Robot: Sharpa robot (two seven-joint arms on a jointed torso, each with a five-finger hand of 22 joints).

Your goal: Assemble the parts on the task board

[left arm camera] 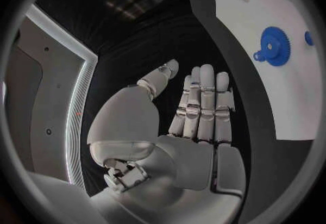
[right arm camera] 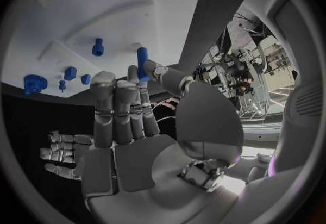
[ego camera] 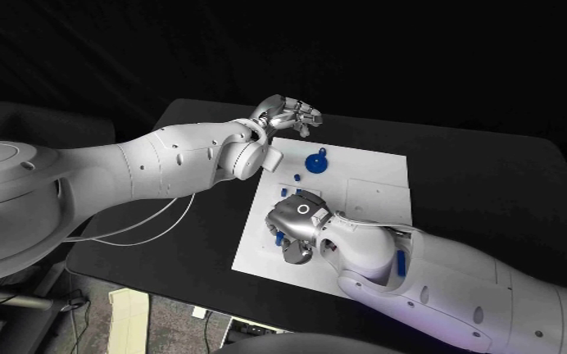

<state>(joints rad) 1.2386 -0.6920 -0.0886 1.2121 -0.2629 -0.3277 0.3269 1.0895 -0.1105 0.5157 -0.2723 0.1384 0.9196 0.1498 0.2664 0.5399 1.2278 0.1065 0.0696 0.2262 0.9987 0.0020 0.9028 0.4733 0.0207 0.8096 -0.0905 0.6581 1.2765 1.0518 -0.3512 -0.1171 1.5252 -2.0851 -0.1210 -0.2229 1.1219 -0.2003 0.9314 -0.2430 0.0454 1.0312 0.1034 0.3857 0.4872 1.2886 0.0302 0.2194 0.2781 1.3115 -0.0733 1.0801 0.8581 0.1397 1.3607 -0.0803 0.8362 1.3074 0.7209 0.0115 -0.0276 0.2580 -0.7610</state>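
Head view: left hand [ego camera: 288, 115] beyond task board [ego camera: 376, 180] edge.

Dim, dark surroundings, bright glare on the task board [ego camera: 366, 194] (fisheye bending in both wrist views).

A black table [ego camera: 473, 174] fills the middle of the head view, and behind it, across the top of the frame, hangs a dark backdrop [ego camera: 283, 26]. At the lower left, below the table edge, lies a strip of pale floor [ego camera: 128, 317] with dark cables [ego camera: 35, 297] beside it.
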